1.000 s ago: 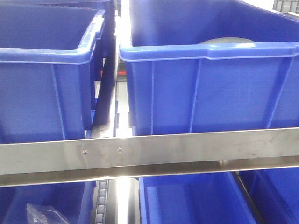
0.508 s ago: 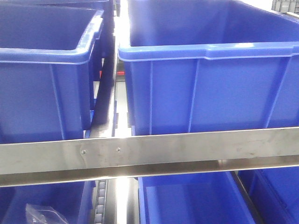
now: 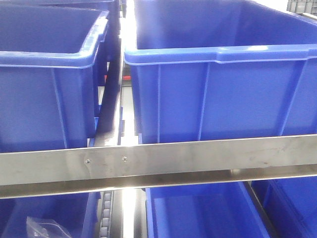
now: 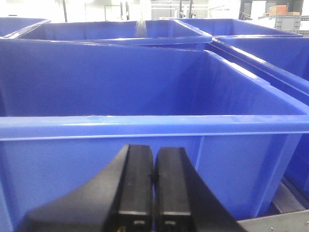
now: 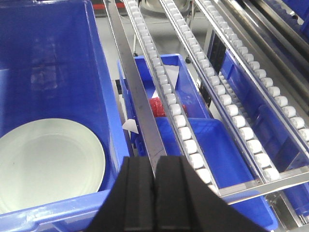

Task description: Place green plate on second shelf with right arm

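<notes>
The green plate (image 5: 48,164) lies flat on the floor of a large blue bin (image 5: 58,58), at the lower left of the right wrist view. My right gripper (image 5: 155,162) is shut with nothing in it. It hovers above that bin's near right corner, to the right of the plate and apart from it. In the front view the plate is hidden behind the wall of the right-hand blue bin (image 3: 218,94). My left gripper (image 4: 153,154) is also shut and empty, in front of the near wall of another blue bin (image 4: 145,96).
A steel shelf rail (image 3: 158,161) crosses the front view below two blue bins, the left one (image 3: 44,99) beside the right. Roller tracks (image 5: 164,87) run diagonally to the right of the plate's bin. Under them sit smaller blue bins (image 5: 193,145) and a red object (image 5: 157,106).
Two seconds ago the plate's pale edge showed above the right bin's rim in the front view. It has since dropped out of sight behind the wall.
</notes>
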